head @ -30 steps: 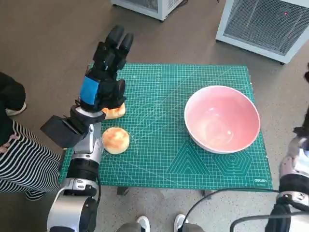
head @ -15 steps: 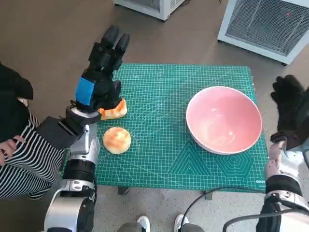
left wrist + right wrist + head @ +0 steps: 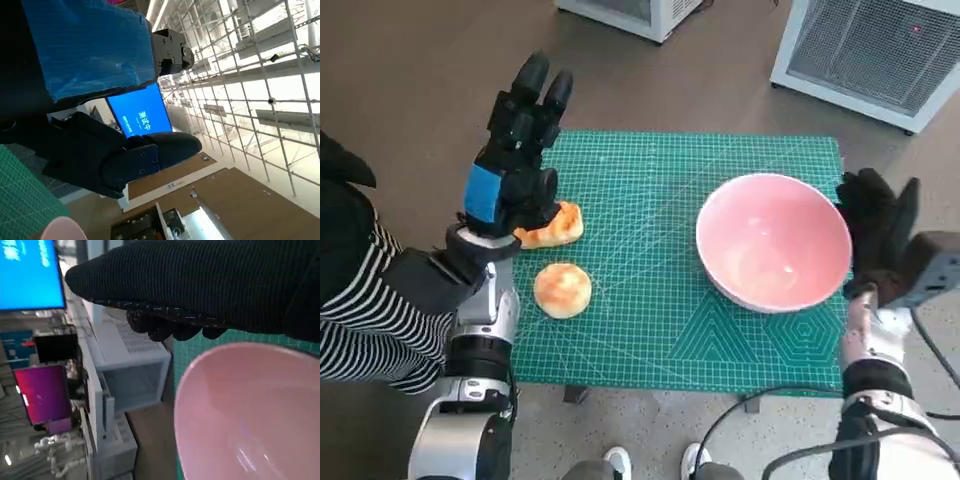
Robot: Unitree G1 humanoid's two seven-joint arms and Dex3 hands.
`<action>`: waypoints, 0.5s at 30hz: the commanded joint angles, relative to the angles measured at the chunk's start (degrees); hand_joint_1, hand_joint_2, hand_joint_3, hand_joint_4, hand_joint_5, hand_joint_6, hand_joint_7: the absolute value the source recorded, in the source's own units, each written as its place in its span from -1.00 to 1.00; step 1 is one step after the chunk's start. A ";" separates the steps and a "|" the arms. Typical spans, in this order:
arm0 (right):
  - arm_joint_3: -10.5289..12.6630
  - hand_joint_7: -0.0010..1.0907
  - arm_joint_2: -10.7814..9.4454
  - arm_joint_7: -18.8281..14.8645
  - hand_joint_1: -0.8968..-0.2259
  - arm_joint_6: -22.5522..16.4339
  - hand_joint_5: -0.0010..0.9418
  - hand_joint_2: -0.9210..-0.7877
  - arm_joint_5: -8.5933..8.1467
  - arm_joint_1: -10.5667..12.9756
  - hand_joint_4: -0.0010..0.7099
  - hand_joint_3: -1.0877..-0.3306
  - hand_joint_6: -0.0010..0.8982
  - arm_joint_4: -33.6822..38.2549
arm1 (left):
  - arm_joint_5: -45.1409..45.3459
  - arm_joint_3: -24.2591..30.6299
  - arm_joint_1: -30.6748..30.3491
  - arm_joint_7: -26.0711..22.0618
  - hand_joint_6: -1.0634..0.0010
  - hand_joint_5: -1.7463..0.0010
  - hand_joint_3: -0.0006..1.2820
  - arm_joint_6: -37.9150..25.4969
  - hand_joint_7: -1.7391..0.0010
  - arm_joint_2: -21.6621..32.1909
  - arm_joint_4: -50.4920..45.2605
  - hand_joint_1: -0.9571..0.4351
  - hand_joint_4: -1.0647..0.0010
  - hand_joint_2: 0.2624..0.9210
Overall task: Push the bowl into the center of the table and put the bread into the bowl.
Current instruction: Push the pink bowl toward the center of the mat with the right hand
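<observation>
Pink and smooth, the bowl (image 3: 774, 242) sits right of the table's (image 3: 650, 330) middle with the empty, spread right hand (image 3: 876, 238) against its rim, so a high shove might tip it, while the empty, spread left hand (image 3: 515, 150) hovers above the bread (image 3: 551, 226); the mat's corner print is unreadable.

Head camera looks steeply down over the table (image 3: 650, 300). Left wrist camera peers past the left hand (image 3: 90, 100) into the room. Right wrist camera sits close behind the right hand (image 3: 210, 285), sharing the bowl (image 3: 250, 415) with the head view.
</observation>
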State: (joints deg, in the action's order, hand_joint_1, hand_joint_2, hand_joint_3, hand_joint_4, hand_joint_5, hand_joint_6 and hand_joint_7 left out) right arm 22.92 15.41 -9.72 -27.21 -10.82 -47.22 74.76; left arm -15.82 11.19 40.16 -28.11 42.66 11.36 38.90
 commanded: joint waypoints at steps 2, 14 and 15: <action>-0.84 -0.64 -2.33 0.27 -0.36 1.89 -0.96 -1.00 0.88 -0.81 -0.83 -0.45 -0.82 1.00 | 0.86 0.33 -1.70 1.41 0.92 0.99 -0.05 -0.66 0.74 1.21 -2.54 -0.74 0.71 1.00; -1.82 -0.61 -5.77 -1.21 -0.32 1.34 -0.97 -1.00 1.29 -3.03 -0.79 -0.54 -0.82 0.46 | 1.67 0.45 -3.80 4.04 0.91 0.99 -0.04 -1.48 0.75 1.90 -5.31 -0.74 0.71 1.00; -1.87 -0.61 -6.09 -1.40 -0.33 1.38 -0.97 -1.00 1.30 -3.29 -0.79 -0.55 -0.83 0.46 | 1.84 0.49 -3.96 4.32 0.91 0.99 -0.04 -1.46 0.75 1.98 -5.43 -0.74 0.71 1.00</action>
State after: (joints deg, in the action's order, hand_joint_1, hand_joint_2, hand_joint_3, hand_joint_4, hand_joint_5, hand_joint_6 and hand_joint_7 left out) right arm 21.36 10.56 -10.33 -26.38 -9.76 -50.01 74.80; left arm -14.68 11.48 37.08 -24.66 41.48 12.80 34.77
